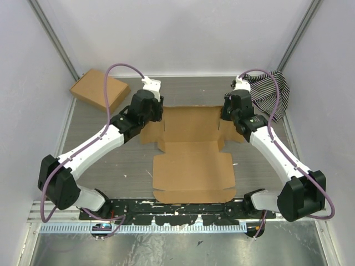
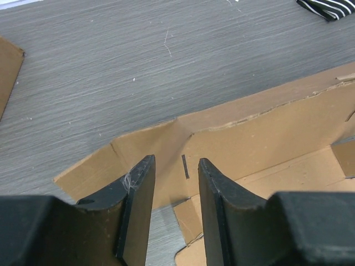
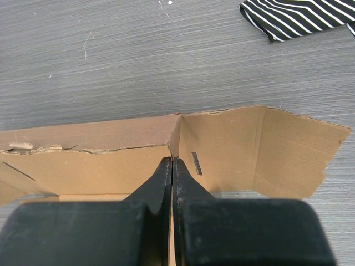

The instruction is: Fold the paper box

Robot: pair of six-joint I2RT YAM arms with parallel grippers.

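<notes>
L gripper (image 2: 176, 162): spread, nothing nipped. Tips just over far-left corner of paper box (image 1: 191, 166), w/ short slit in raised wall seen thru the gap. R gripper (image 3: 172, 162): pressed tight together, tips at the fold betw. far wall and right side flap. Can't tell if any card nipped betw. them.

Paper box: mid-table (image 1: 111, 166), mostly open sheet. Near panel flat, close to near edge, betw. the two arm bases. Far part w/ walls partly raised, top edge of far wall ragged in places. Corner flaps splayed outward, left one lying low toward the surface.

Around:
- Second cardboard box (image 1: 100, 90), fully formed & closed, at far-left corner of table, well apart from the sheet. Brown edge at left of left wrist view prob. same item.
- Striped cloth (image 1: 273, 94), black & white, bunched at far-right corner, near R wrist, apart from right flap.
- Purple cables (image 1: 119, 69) looped over both arms.
- Slotted rail (image 1: 166, 227) along near edge, by the arm bases.

In the way, seen from above: L wrist over far-left corner of box, R wrist over far-right corner.
</notes>
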